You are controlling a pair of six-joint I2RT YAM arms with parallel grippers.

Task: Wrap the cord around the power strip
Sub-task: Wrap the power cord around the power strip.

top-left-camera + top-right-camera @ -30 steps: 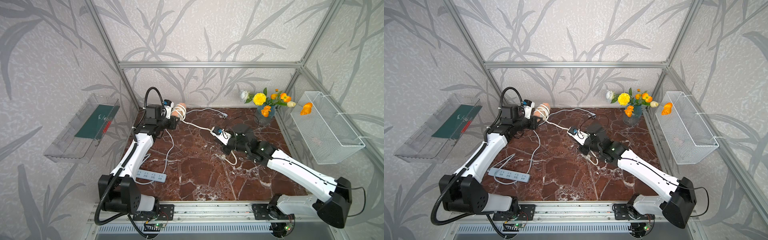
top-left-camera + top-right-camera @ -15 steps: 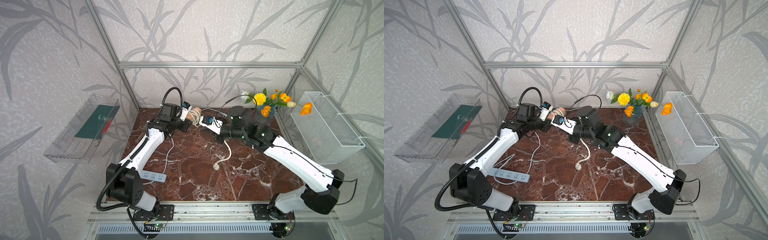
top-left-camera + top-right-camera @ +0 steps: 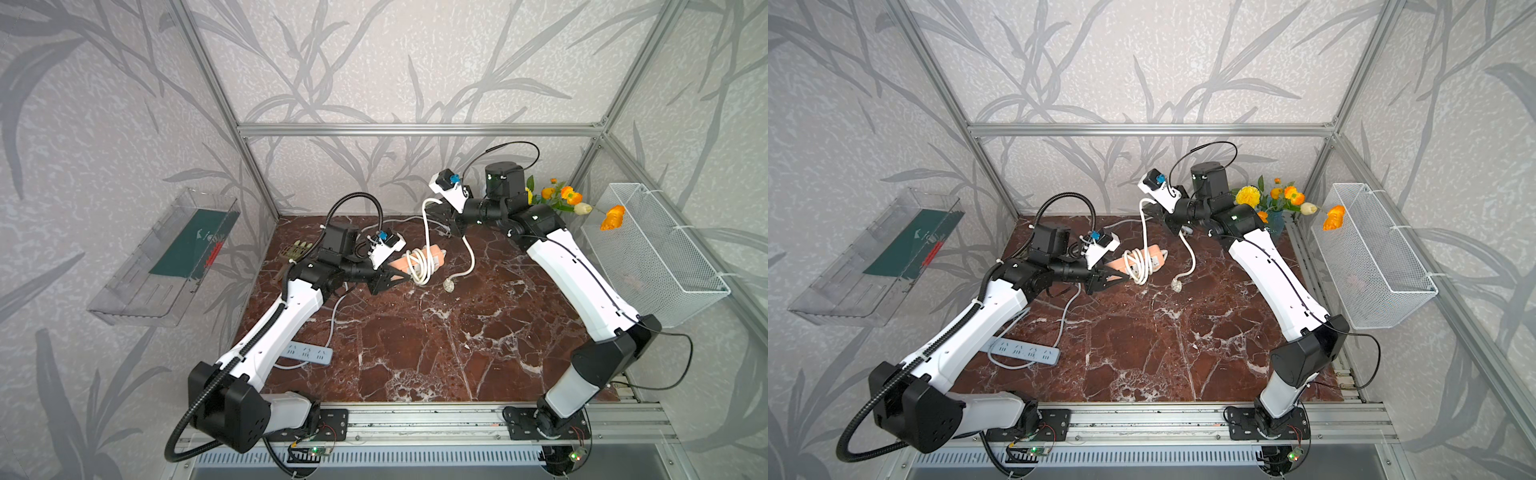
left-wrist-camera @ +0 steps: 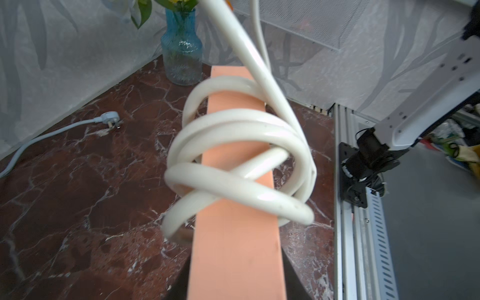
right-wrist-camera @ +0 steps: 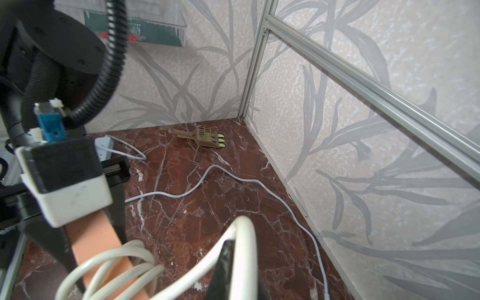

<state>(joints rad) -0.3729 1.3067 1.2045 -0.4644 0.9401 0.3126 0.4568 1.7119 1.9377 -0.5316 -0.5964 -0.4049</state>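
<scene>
Left gripper clamps the orange power strip, already ringed by several cord loops. Right gripper pinches the cord; a tail ending in the plug is left to wind.

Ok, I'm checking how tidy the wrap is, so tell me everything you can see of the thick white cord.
The thick white cord looks like glossy, stiff, round plastic or rubber. Several loose, uneven loops, some crossing, circle the middle of the flat orange power strip, which the left claw grips by one end. From the loops the cord rises to the shut right claw, which pinches it. The rest hangs down to its white plug at the brown marble tabletop; contact there is unclear.
</scene>
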